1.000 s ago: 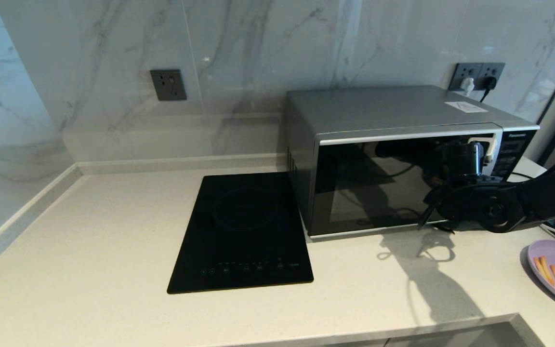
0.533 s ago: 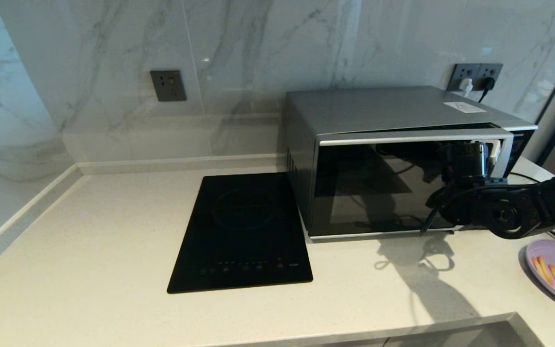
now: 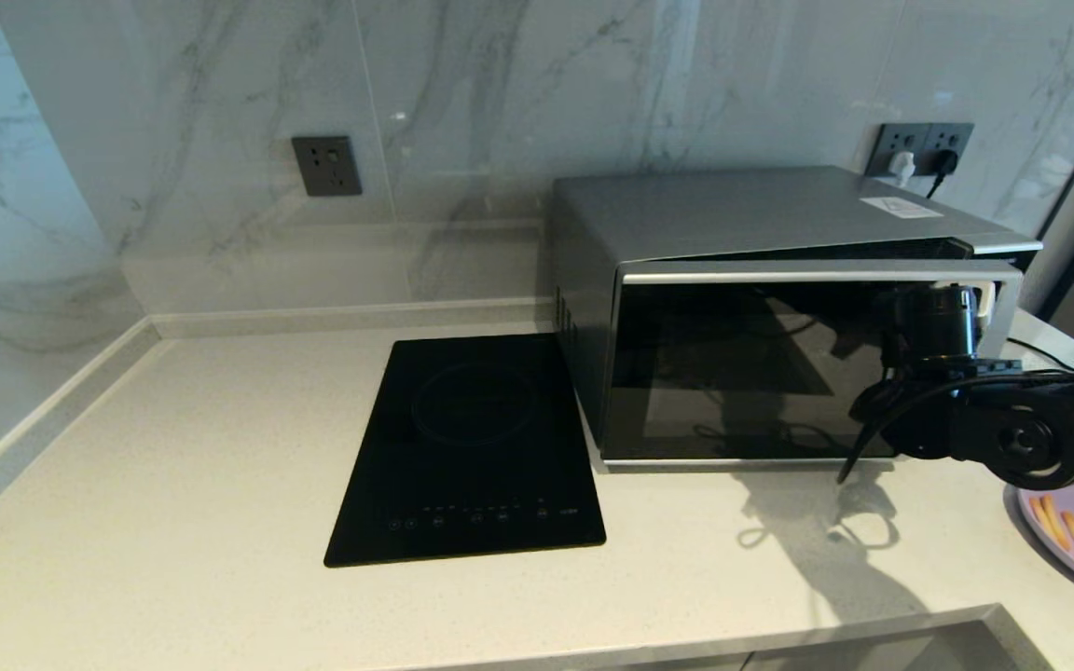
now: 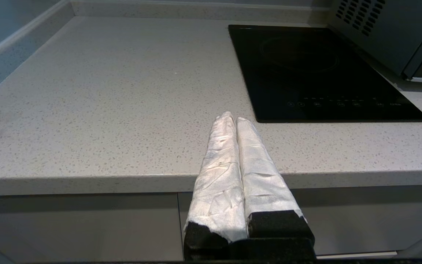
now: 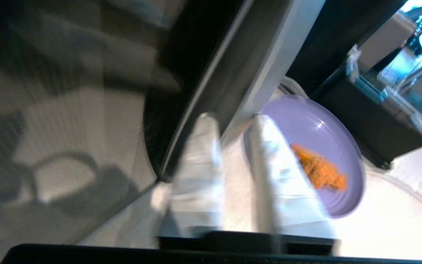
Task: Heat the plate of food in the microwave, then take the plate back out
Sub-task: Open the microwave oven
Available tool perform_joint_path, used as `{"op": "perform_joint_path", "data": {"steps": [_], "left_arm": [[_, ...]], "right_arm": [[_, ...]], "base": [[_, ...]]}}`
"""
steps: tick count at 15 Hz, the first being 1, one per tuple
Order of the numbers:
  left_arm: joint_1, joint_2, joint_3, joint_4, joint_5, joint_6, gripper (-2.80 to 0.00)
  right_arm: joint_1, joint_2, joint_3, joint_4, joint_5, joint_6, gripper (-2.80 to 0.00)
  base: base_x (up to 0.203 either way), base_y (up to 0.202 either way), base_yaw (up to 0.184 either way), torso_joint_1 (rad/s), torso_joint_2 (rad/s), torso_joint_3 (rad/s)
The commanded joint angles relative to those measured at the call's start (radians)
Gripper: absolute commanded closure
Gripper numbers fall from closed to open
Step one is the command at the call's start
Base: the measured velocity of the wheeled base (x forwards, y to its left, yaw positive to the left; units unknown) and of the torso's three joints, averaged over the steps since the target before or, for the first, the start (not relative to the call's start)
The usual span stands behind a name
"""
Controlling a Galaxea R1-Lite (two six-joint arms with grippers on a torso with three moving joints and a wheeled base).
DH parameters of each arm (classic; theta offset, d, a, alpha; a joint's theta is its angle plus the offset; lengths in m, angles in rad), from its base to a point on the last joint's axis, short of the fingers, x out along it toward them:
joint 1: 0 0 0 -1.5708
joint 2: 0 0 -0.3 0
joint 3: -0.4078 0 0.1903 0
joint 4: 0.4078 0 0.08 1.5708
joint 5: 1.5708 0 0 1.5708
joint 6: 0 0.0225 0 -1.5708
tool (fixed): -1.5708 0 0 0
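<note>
The silver-grey microwave (image 3: 742, 210) stands at the back right of the counter, its dark glass door (image 3: 733, 373) swung ajar at the handle side. My right gripper (image 3: 961, 296) is at the door's right edge, slightly open at the curved silver handle (image 3: 989, 294). In the right wrist view the white-wrapped fingers (image 5: 203, 154) straddle the silver handle (image 5: 266, 84), with the right gripper (image 5: 234, 117) blurred. The lilac plate of food (image 3: 1073, 508) lies on the counter at the far right, partly hidden by my right arm; the plate (image 5: 321, 124) carries a crumbed piece (image 5: 319, 168). My left gripper (image 4: 232, 118) hovers shut at the counter's front edge.
A flat black induction hob (image 3: 472, 447) lies left of the microwave. Wall sockets (image 3: 325, 164) and plugged sockets (image 3: 929, 144) are on the marble backsplash. A grey ledge (image 3: 873, 643) runs along the counter's front right.
The microwave door has swung from closed to ajar. My right gripper has moved right and toward me with the handle, and my arm now covers more of the plate.
</note>
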Motion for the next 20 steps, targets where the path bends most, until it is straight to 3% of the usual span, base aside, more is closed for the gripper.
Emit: {"op": "perform_joint_path", "data": {"steps": [1,4,7,10,12,13,14,17,20], "left_arm": [[0.000,0.002,0.000,-0.001,0.000,-0.001,0.00],[0.000,0.002,0.000,-0.001,0.000,-0.001,0.00],[0.000,0.002,0.000,-0.001,0.000,-0.001,0.00],[0.000,0.002,0.000,-0.001,0.000,-0.001,0.00],[0.000,0.002,0.000,-0.001,0.000,-0.001,0.00],[0.000,0.002,0.000,-0.001,0.000,-0.001,0.00],[0.000,0.002,0.000,-0.001,0.000,-0.001,0.00],[0.000,0.002,0.000,-0.001,0.000,-0.001,0.00],[0.000,0.002,0.000,-0.001,0.000,-0.001,0.00]], "right_arm": [[0.004,-0.035,0.019,-0.006,0.004,0.007,-2.80],[0.034,-0.091,0.085,-0.006,0.024,0.007,-2.80],[0.119,-0.201,0.132,-0.006,0.034,0.006,-2.80],[0.223,-0.341,0.119,0.011,0.026,-0.013,-2.80],[0.277,-0.429,0.038,0.059,0.012,-0.059,-2.80],[0.287,-0.450,-0.023,0.092,0.009,-0.080,-1.03],[0.292,-0.462,-0.088,0.139,0.007,-0.096,0.00],[0.296,-0.443,-0.241,0.321,0.028,-0.113,0.00],[0.291,-0.340,-0.346,0.344,0.066,-0.103,0.00]], "base": [[0.000,0.000,0.000,0.000,0.00,0.000],[0.000,0.000,0.000,0.000,0.00,0.000],[0.000,0.000,0.000,0.000,0.00,0.000],[0.000,0.000,0.000,0.000,0.00,0.000],[0.000,0.000,0.000,0.000,0.00,0.000],[0.000,0.000,0.000,0.000,0.00,0.000],[0.000,0.000,0.000,0.000,0.00,0.000],[0.000,0.000,0.000,0.000,0.00,0.000],[0.000,0.000,0.000,0.000,0.00,0.000]]}}
